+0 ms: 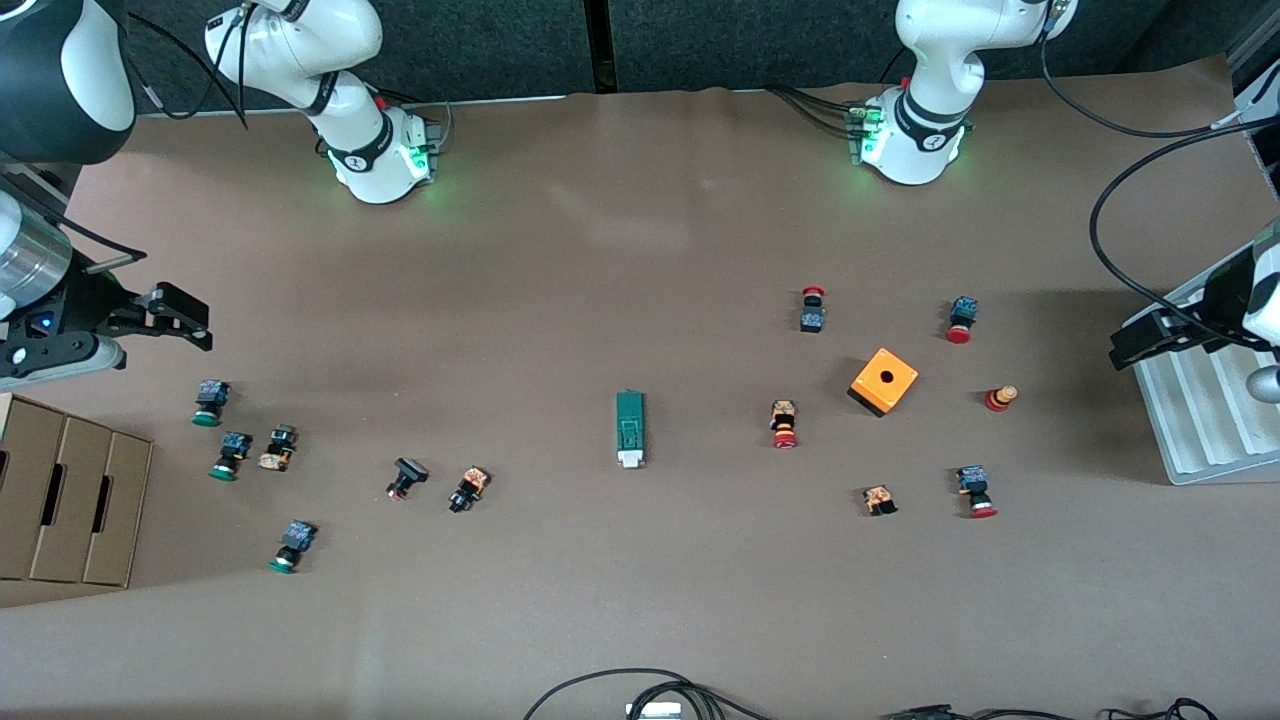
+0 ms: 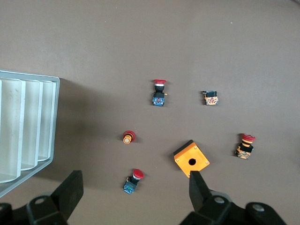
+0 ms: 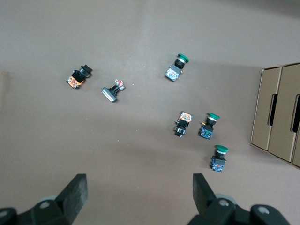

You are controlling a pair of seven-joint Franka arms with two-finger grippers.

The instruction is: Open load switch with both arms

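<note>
Plainly, the load switch lies flat near the middle of the tabletop, untouched, its white end nearest the front camera. It looks like a small, light, rigid plastic block, probably smooth-sided and apt to skid, so one gripper should likely pinch the green body across its narrow width while the other works the ribbed middle or white piece.

At three o'clock from it, at the tabletop's edge, stands a ribbed grey tray, its grooves bare. At nine o'clock sits a cardboard box; its contents are hidden.

Left gripper hovers over the tray's edge, fingers apart. Right gripper hangs above the green pushbuttons, fingers likewise apart.
</note>
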